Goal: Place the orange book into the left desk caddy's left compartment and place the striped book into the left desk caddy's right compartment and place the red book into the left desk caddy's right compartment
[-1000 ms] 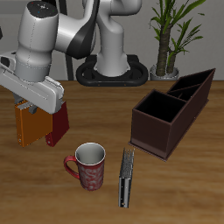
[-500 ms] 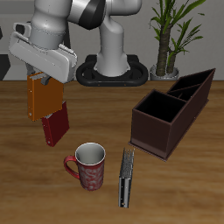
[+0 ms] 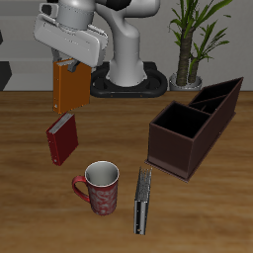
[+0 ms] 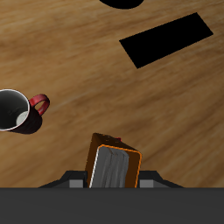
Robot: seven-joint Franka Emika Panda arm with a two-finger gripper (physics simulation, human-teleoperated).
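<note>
My gripper (image 3: 68, 65) is shut on the orange book (image 3: 68, 88) and holds it upright, high above the table toward its back. The book also shows in the wrist view (image 4: 112, 164), between the fingers. The red book (image 3: 62, 139) stands upright on the table below it. The striped book (image 3: 143, 201) lies near the table's front edge. The left desk caddy (image 3: 188, 146) stands across the table, with its wide low right compartment (image 3: 178, 123) nearer the front and its tall slanted left compartment (image 3: 221, 97) farther back. Both look empty.
A red patterned mug (image 3: 99, 188) stands between the red book and the striped book; it also shows in the wrist view (image 4: 14, 109). A potted plant (image 3: 197, 40) stands at the back behind the caddy. The robot's base (image 3: 126, 77) is at the back.
The gripper has lifted the orange book off the table and carried it up and toward the middle. The red book stays on the table.
</note>
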